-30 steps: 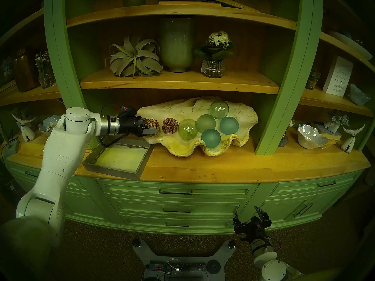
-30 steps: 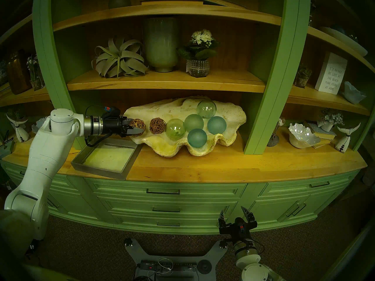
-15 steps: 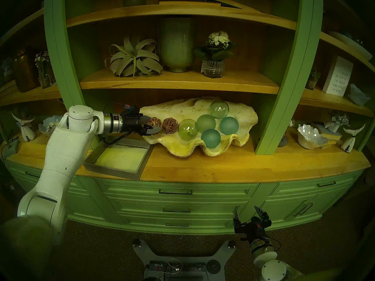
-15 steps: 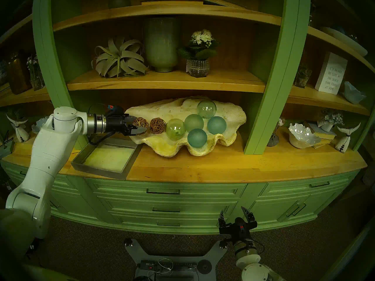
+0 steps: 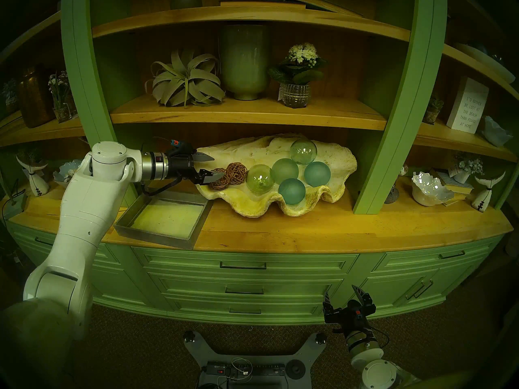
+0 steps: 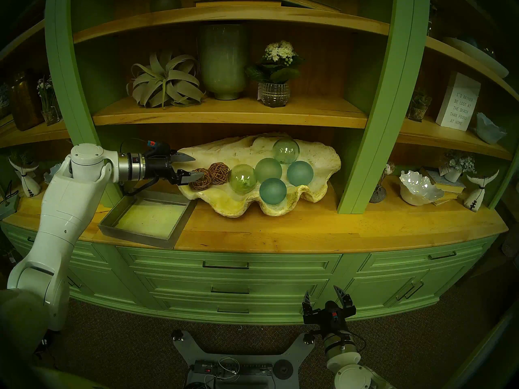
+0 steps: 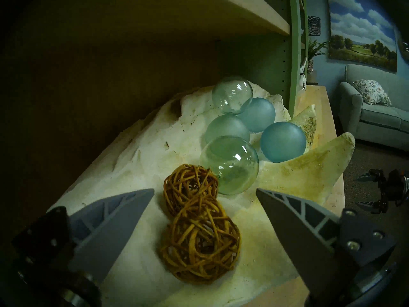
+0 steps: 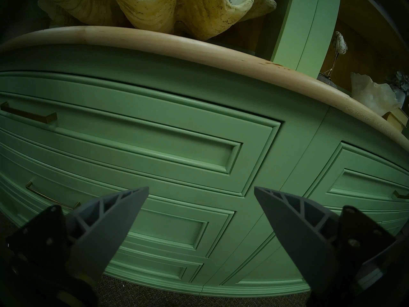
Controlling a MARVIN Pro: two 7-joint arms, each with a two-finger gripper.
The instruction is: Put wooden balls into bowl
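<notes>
Both wooden balls (image 7: pixel 194 213) in shell (image 7: pixel 141 158), prob. touching

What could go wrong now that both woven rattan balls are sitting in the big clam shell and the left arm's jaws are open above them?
1. The left gripper has its jaws spread over the nearer brown woven rattan ball; pulling back low could snag it and drag it off the cream clam shell's edge.
2. That ball touches the farther rattan ball, which rests against the clear green glass sphere; a nudge might shift all three.
</notes>
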